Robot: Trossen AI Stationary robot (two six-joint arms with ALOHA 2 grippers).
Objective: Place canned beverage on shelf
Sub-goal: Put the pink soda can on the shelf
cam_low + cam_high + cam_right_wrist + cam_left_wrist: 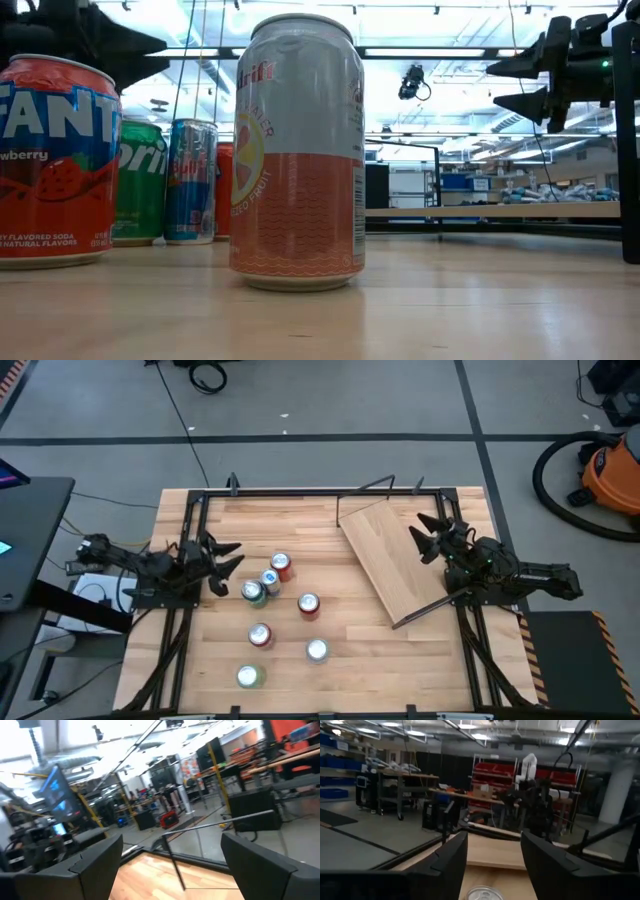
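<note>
Seven drink cans stand loose on the wood-plank bench [330, 680], none on the smooth light-wood shelf board [395, 560] lying askew at 2 o'clock. Left hand [228, 556], at 9 o'clock, fingers spread, nothing between them; the green-and-silver can [253, 592] sits just at its 5 o'clock, a red can [281, 566] beside. Right hand [425, 537], fingers spread and empty, hangs over the shelf's 3 o'clock edge.

Fanta can [52, 160] cut by low view's edge, can top [482, 893] cropped in left wrist view
</note>
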